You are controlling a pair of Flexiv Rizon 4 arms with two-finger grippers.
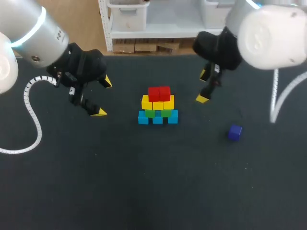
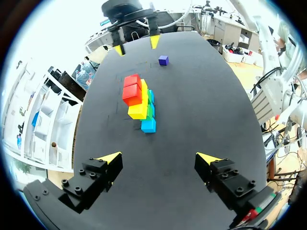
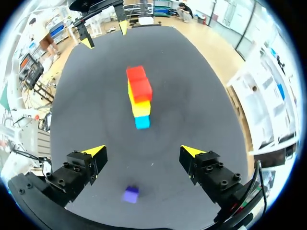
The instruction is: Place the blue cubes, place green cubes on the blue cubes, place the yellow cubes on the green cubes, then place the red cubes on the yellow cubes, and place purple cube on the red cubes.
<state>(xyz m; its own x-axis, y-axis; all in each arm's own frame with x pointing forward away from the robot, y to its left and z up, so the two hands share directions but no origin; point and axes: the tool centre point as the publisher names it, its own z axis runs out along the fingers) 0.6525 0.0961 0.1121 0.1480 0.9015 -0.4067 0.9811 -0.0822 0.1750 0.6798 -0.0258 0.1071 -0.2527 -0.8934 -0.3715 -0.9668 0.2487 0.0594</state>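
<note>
A cube stack stands mid-table: a row of blue cubes (image 1: pixel 158 118), green cubes (image 1: pixel 157 113), yellow cubes (image 1: pixel 158 102) and two red cubes (image 1: pixel 159 93) on top. The purple cube (image 1: pixel 234 132) lies alone on the mat, right of the stack. My left gripper (image 1: pixel 102 97) hangs open left of the stack, holding nothing. My right gripper (image 1: pixel 203 87) is open right of the stack, behind the purple cube. In the left wrist view the stack (image 2: pixel 139 101) is ahead of the open gripper (image 2: pixel 159 158). In the right wrist view the purple cube (image 3: pixel 130 194) lies under the open gripper (image 3: pixel 143 151).
The dark table mat (image 1: pixel 144 182) has free room in front of the stack and at both sides. A white cable (image 1: pixel 29 115) loops from the left arm over the mat's left edge.
</note>
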